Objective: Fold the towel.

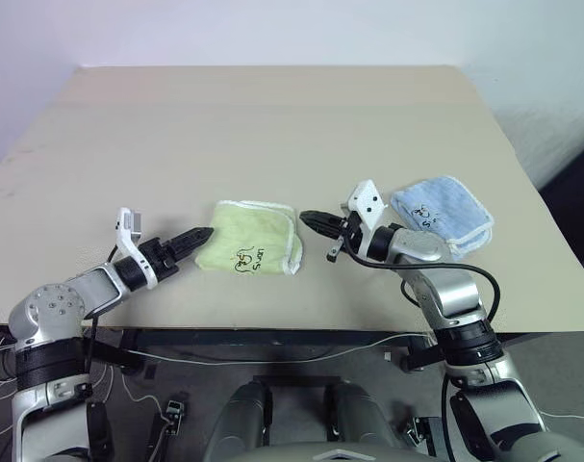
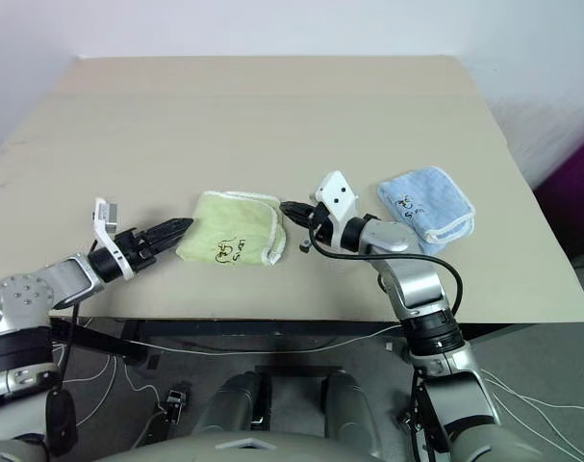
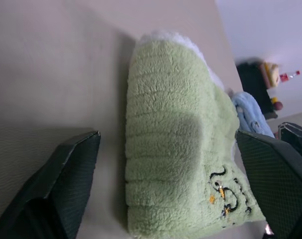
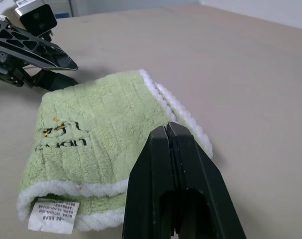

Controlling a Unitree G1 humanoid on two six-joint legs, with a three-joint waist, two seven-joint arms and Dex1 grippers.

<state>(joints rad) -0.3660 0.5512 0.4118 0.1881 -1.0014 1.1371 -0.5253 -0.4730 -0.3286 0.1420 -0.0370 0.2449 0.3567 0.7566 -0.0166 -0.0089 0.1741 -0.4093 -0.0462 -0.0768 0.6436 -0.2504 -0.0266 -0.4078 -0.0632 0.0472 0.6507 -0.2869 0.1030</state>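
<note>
A wide beige table (image 1: 272,125) runs back to a pale wall (image 1: 272,29); on its right side lies a small light blue cloth (image 1: 443,214), folded, white-edged, with dark embroidery on top; cables (image 1: 224,358) trail across the floor beneath the near edge.

The table (image 1: 272,115) lies bare beyond the folded towel (image 1: 248,236); a blue cloth (image 1: 444,214) sits near its right edge.

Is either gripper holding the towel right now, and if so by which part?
Nothing is held. The left gripper is open beside the towel; the right gripper is shut, empty.
</note>
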